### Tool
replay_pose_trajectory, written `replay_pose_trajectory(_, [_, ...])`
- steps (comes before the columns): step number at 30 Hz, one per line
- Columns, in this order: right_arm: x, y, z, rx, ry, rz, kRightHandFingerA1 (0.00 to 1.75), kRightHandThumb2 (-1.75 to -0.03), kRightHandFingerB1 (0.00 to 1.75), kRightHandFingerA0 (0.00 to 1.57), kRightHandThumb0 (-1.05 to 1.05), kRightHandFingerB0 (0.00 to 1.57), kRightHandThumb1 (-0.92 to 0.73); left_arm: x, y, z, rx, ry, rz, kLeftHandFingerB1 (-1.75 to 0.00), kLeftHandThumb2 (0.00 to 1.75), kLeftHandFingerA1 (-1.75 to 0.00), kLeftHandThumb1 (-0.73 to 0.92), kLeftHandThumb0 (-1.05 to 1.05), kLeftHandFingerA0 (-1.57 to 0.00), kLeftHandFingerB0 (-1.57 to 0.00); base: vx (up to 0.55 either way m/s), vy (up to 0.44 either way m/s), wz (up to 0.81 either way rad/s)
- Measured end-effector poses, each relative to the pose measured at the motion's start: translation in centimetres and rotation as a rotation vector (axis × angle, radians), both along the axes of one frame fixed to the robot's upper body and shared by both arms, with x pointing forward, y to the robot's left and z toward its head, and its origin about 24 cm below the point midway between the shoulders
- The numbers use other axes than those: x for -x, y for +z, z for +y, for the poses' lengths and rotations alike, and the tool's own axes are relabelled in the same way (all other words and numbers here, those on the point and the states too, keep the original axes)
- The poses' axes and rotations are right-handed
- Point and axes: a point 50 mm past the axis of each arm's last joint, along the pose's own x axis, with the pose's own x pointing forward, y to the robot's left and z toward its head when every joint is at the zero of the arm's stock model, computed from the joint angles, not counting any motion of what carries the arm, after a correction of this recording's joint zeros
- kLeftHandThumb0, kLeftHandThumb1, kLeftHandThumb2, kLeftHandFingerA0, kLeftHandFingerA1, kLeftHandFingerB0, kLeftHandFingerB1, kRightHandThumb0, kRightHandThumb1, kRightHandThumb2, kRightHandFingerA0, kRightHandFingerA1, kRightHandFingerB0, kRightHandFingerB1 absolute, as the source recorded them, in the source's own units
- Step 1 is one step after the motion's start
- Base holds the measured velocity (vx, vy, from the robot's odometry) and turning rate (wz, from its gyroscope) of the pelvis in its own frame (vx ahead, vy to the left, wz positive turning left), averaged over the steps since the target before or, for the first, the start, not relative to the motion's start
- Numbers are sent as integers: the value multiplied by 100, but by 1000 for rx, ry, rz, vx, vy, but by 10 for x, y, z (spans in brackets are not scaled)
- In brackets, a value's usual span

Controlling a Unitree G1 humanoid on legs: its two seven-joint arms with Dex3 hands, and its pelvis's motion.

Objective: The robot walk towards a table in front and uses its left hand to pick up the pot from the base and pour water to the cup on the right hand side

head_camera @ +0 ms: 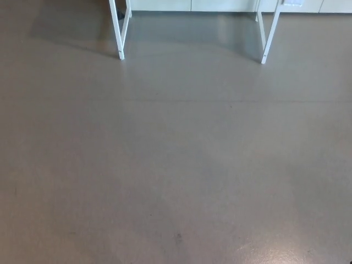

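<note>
Bare grey floor with white legs at the top edge.

Two pairs of thin white legs, left and right, stand on the floor before a pale wall base.

- The table's white legs are cut off by the top edge, so only their lower parts show; the tabletop lies out of frame.
- The pale wall base behind the legs is cropped to a thin strip.
- A small dark mark on the grey floor is too small to identify.
</note>
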Motion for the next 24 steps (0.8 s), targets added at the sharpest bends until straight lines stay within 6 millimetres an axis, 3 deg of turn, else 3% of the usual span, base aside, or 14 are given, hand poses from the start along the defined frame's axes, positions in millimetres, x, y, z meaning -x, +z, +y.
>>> replay_pose_trajectory(3, [0,0,0,-7,4,-5,52,-58,40,65,-30,43,-59,2,0,0,16,1,-20,-41,62,-46,57,-22,-44,-38,43,-12,0])
replay_pose_trajectory(7, [2,-1,0,-9,11,5,54,-58,40,69,-30,43,-60,3,0,1,19,-6,-30,-42,63,-48,54,-24,-49,-40,-39,-6,20])
replay_pose_trajectory(8, [2,-1,-1,-7,12,8,54,-58,40,69,-29,44,-60,2,0,0,20,-10,-35,-39,57,-46,59,-18,-55,-43,-65,21,6])
replay_pose_trajectory(11, [1,0,-4,1,14,8,54,-58,41,69,-29,44,-60,8,-4,-2,31,-6,-13,-39,58,-47,61,-18,-53,-42,75,33,-6])
replay_pose_trajectory(12, [1,0,-3,0,16,9,52,-57,40,64,-31,43,-60,9,-4,-2,32,-6,-10,-40,57,-47,59,-23,-54,-44,110,111,-6])
replay_pose_trajectory(18, [9,-5,0,-5,36,37,53,-57,40,67,-32,43,-58,23,-9,-5,39,-20,22,-39,59,-47,64,-18,-54,-44,159,277,-19])
replay_pose_trajectory(24, [22,-13,4,-12,52,76,56,-58,41,68,-32,43,-59,27,-2,6,-17,-46,19,-46,67,-53,53,-30,-57,-45,241,163,5])
